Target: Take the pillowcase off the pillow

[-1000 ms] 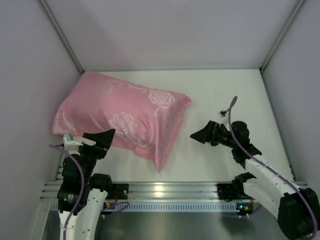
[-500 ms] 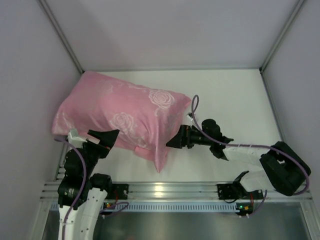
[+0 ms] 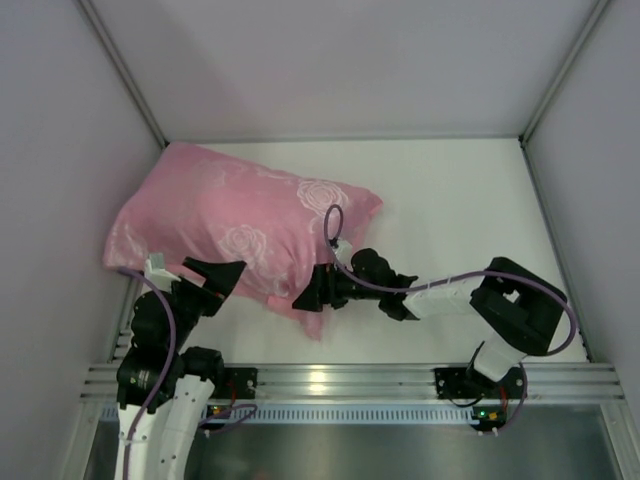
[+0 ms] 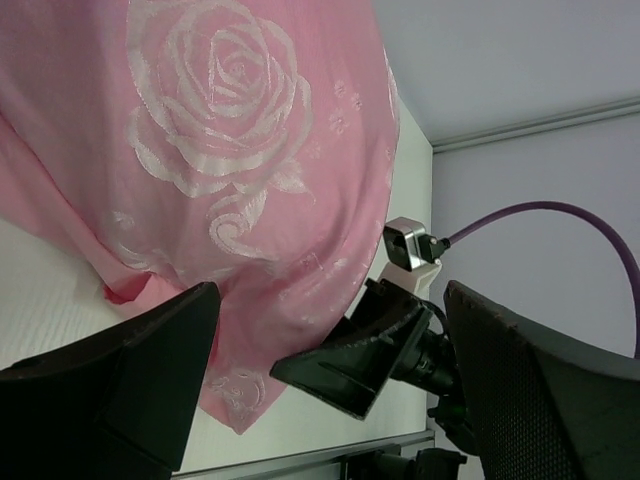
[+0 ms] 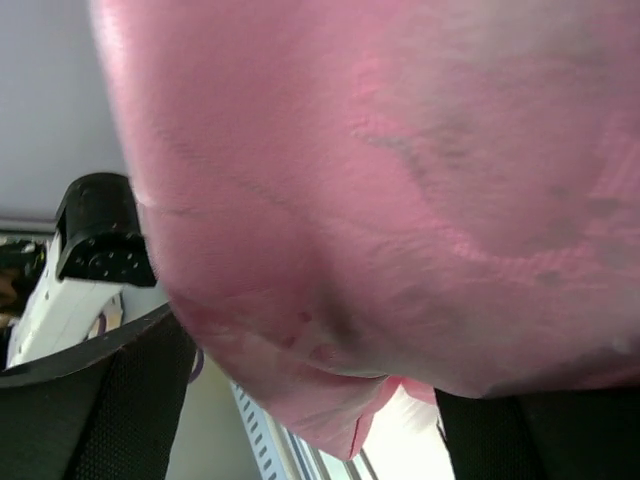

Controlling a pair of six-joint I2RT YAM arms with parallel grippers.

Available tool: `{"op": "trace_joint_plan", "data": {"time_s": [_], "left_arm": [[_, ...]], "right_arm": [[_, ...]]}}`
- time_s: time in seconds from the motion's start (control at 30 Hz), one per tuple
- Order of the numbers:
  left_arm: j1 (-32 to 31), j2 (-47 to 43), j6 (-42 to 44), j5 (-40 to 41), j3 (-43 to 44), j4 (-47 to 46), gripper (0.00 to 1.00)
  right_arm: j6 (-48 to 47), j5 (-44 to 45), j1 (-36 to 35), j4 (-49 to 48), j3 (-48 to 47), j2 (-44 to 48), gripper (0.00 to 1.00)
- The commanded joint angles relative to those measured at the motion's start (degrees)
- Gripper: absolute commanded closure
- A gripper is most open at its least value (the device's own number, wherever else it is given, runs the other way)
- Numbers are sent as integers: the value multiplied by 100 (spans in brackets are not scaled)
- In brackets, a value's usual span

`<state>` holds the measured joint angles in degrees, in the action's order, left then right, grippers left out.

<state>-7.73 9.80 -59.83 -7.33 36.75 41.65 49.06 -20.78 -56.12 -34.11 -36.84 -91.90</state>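
The pink rose-patterned pillowcase (image 3: 240, 220) lies at the left of the white table and fully covers the pillow, so the white pillow is hidden. My left gripper (image 3: 212, 272) is open at the pillowcase's near edge; in the left wrist view (image 4: 330, 300) its fingers frame the pink cloth (image 4: 220, 150) and the right gripper (image 4: 350, 365). My right gripper (image 3: 308, 290) is open at the pillowcase's near hanging corner. In the right wrist view (image 5: 320, 400) the pink cloth (image 5: 380, 150) bulges between its spread fingers.
White enclosure walls surround the table (image 3: 460, 200); the left wall stands close to the pillowcase. An aluminium rail (image 3: 330, 380) runs along the near edge. The left arm's body (image 5: 90, 240) shows in the right wrist view.
My right arm has swung left from the table's right side to the pillowcase's near corner. My left gripper has shifted slightly right.
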Motion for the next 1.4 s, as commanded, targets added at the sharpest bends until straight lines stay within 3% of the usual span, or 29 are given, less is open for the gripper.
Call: {"op": "trace_joint_plan", "data": {"time_s": [0.0,0.07,0.1,0.17,0.2,0.3,0.43,0.57,0.77,1.03,1.17,1.37], "left_arm": [[43,57,86,-198,130,1,4],[34,66,77,-242,139,10,4],[43,74,77,-260,165,36,4],[43,83,95,-269,192,63,4],[43,83,95,-269,201,71,4],[43,74,112,-295,210,107,4],[43,74,174,-278,271,185,4],[43,74,261,-181,359,326,4],[43,162,262,-58,315,397,4],[43,224,113,416,131,747,2],[43,320,-28,908,-36,871,1],[43,1093,270,760,-80,722,2]], "right_arm": [[-142,915,-75,175,-341,-100,19],[-195,1364,-75,474,-324,-13,30],[-212,1531,-75,606,-315,22,45],[-256,2032,-75,1036,-289,206,64],[-291,2242,-75,1151,-263,277,82],[-379,2971,-14,1485,26,725,100],[-502,3605,337,2144,447,1646,100],[-599,3247,1739,2548,1125,3216,100],[-1038,3071,3062,4024,1346,5198,100],[-1162,1586,4266,4738,1118,5780,100],[-1188,1331,4469,4790,1030,5815,100],[-1206,900,4777,4791,889,5745,100]]}}
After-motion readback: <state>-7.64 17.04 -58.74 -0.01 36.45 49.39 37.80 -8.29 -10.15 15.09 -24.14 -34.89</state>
